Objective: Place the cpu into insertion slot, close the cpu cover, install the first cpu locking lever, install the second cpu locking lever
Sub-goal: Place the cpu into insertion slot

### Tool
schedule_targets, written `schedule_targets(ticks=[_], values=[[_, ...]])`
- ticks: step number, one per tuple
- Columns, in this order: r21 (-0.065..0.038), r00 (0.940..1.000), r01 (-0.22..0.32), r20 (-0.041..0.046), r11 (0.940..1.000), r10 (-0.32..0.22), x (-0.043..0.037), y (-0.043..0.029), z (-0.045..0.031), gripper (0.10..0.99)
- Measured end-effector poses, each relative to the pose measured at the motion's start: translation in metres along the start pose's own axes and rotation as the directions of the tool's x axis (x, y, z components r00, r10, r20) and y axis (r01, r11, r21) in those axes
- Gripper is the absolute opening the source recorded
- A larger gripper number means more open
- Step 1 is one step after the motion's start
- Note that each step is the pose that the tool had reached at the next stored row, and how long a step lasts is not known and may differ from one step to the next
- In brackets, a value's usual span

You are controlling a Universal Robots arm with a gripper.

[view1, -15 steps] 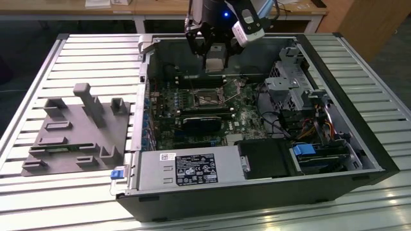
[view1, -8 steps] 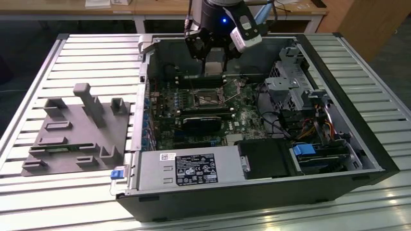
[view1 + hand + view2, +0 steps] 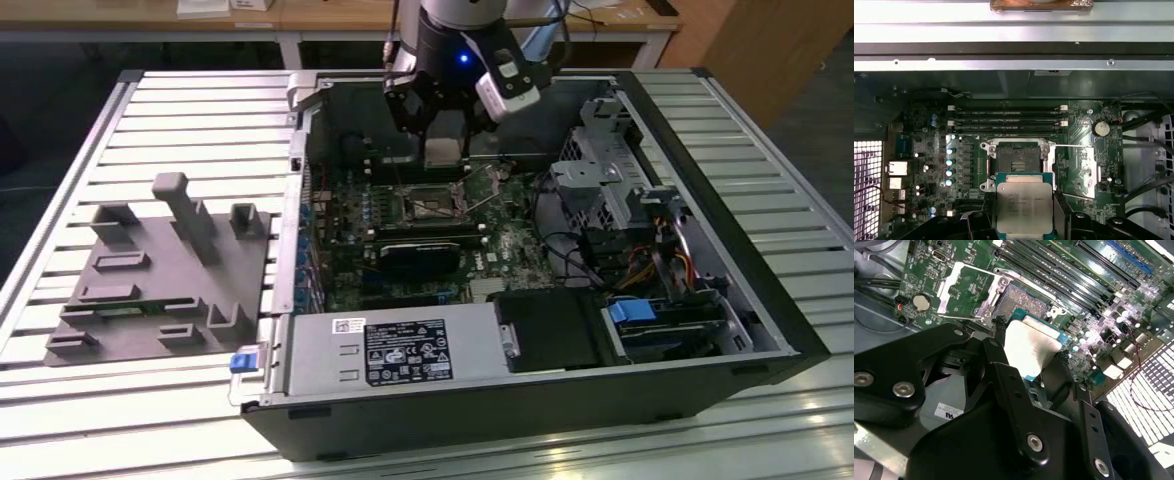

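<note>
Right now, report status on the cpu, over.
End effector shut on cpu. Cpu held near insertion slot, not seated. Cpu cover open, nothing blocking slot.

Bright room light, glare whitening the cpu (image 3: 1031,347) top, shadowed computer case (image 3: 534,415) interior

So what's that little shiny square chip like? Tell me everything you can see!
The small flat square chip has a dull silver-grey metal top with faint print and a blue-green edge. Black jaws grip its sides, holding it above the green circuit board, near the open square socket, not in it.
</note>
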State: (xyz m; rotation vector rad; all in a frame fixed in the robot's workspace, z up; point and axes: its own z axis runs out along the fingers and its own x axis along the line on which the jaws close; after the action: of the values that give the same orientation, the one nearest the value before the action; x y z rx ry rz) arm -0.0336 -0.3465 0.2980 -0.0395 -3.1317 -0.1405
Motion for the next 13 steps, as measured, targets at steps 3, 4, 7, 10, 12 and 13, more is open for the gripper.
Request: schedule_targets(ticks=[3, 4, 7, 10, 12, 13], values=[[0.0, 1.0, -0.001, 0.0007, 1.0, 0.001, 0.0002, -0.0005, 0.0054, 0.537], [0.0, 1.0, -0.004, 0.001, 1.0, 0.004, 0.0002, -0.0006, 0.007, 0.537], [0.0, 0.9993, -0.037, 0.0039, 0.9993, 0.037, 0.0002, -0.001, 0.0108, 0.537], [-0.001, 0.9957, -0.092, 0.0089, 0.9957, 0.092, 0.0002, -0.0012, 0.0139, 0.537], [-0.002, 0.9917, -0.128, 0.0121, 0.9918, 0.128, 0.0002, -0.0014, 0.0158, 0.537], [-0.002, 0.9892, -0.146, 0.0136, 0.9893, 0.146, 0.0001, -0.0015, 0.0168, 0.537]])
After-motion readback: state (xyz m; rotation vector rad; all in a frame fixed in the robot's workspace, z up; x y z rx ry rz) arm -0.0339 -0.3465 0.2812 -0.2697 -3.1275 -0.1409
